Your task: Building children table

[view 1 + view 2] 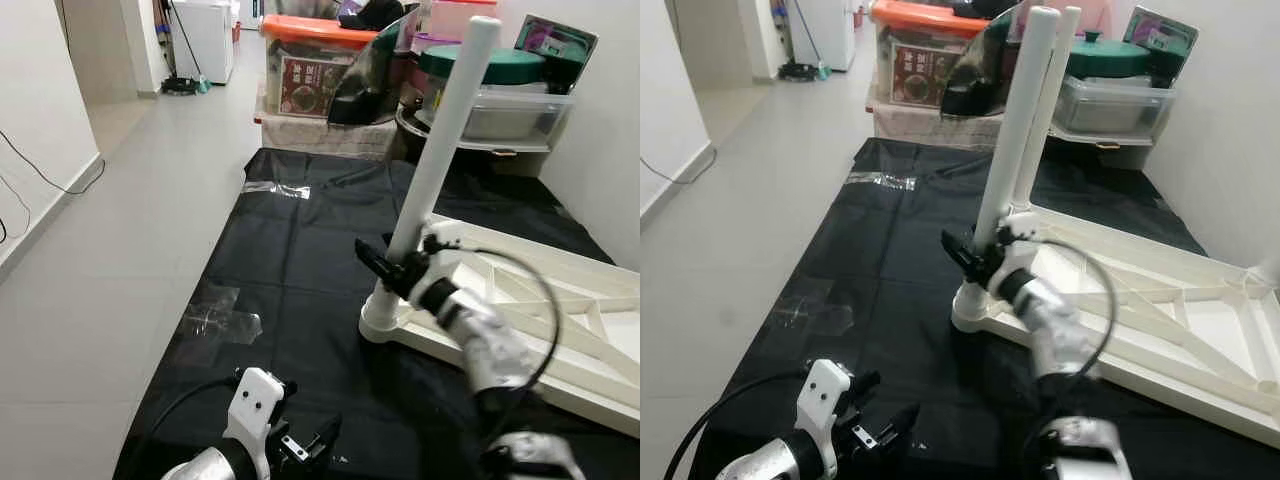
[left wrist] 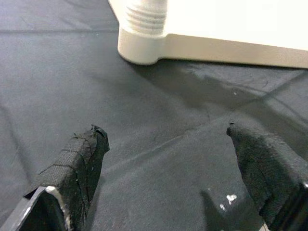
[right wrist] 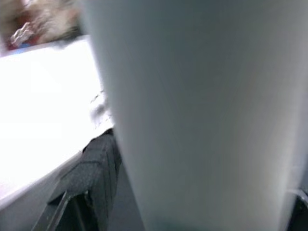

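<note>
Black floor sheet (image 1: pixel 290 270) centre frame; upturned white table (image 1: pixel 560 310) right. Right end effector (image 1: pixel 398 262) clamps upright table leg (image 1: pixel 440 140); left end effector (image 2: pixel 168 173) wide open, empty, lower left.

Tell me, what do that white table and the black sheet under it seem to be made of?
The upturned table top and the leg held by the right gripper look like moulded plastic: smooth, matt white, with ribs underneath and a threaded collar at the corner socket. The black sheet looks like thin plastic film or fabric; it creases and shines faintly.
</note>
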